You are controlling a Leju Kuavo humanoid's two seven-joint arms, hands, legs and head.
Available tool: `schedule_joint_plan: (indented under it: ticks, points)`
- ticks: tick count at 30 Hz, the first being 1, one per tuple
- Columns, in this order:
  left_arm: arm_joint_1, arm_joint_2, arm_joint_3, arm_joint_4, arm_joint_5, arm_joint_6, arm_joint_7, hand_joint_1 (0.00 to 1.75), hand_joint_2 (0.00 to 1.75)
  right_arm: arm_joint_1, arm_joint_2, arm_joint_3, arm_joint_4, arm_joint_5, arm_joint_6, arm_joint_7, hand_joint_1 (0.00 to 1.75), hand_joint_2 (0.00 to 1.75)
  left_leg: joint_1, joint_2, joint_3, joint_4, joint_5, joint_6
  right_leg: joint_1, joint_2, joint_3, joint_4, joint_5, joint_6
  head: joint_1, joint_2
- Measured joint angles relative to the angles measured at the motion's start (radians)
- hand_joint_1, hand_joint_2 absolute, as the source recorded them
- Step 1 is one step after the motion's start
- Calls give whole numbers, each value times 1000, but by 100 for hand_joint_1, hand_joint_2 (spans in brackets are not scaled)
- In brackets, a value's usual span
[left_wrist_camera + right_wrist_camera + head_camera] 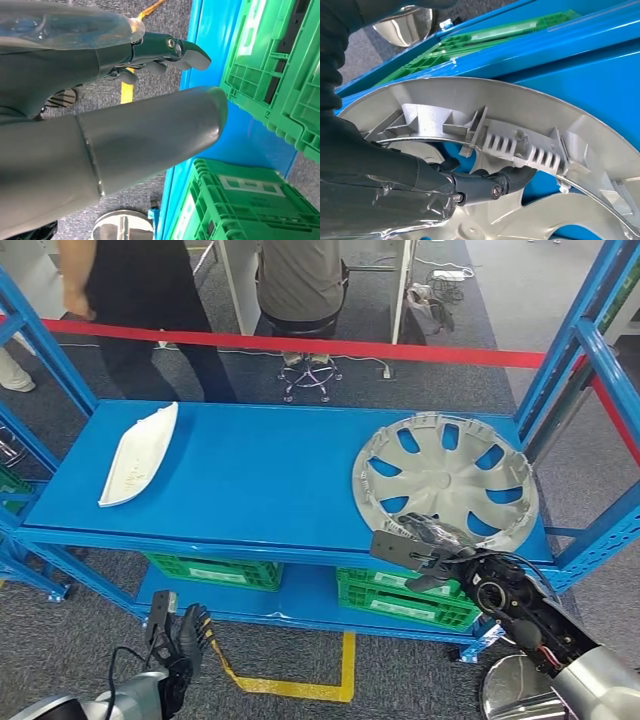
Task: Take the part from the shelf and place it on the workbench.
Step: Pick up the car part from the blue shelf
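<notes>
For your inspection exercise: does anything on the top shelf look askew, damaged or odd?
Nothing looks damaged. The hubcap lies inner side up near the front edge of the shelf, right hand reaching into its rim; the white part lies at a slant.

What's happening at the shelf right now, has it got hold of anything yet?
The right hand is at the near rim of the grey wheel cover on the blue shelf. In the right wrist view its fingers hook inside the rim, but a firm grip can't be confirmed, and the cover lies flat on the shelf. The left hand hangs low with fingers apart, holding nothing. A white curved part lies at the shelf's left end. Two people are behind the red tape.
</notes>
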Motion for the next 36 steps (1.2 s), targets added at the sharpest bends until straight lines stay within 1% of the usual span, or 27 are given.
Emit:
schedule_joint_plan:
  ticks: [12, 17, 22, 36]
  points:
    - [-13, -10, 0, 0, -5, 7, 12, 0, 0, -7, 62, 11, 73, 55, -25, -37, 0, 175, 1, 3, 6, 0, 0, 0, 1, 3, 5, 0, 0, 0, 0, 0]
    - [-20, -16, 0, 0, -7, 10, 15, 0, 0, -6, 100, 19, 107, 106, -62, -64, 0, 175, 1, 3, 6, 0, 0, 0, 1, 3, 5, 0, 0, 0, 0, 0]
    - [-25, -21, 0, 0, -9, 10, 16, 0, 0, -8, 132, 19, 137, 125, -75, -76, 0, 175, 1, 3, 6, 0, 0, 0, 1, 3, 5, 0, 1, 0, 0, 0]
    - [-27, -25, -3, 0, 0, 13, 15, 0, 0, -19, 188, 26, 195, 156, -91, -108, 0, 175, 1, 3, 5, 0, 0, 0, 1, 4, 5, 0, 1, 0, 0, 0]
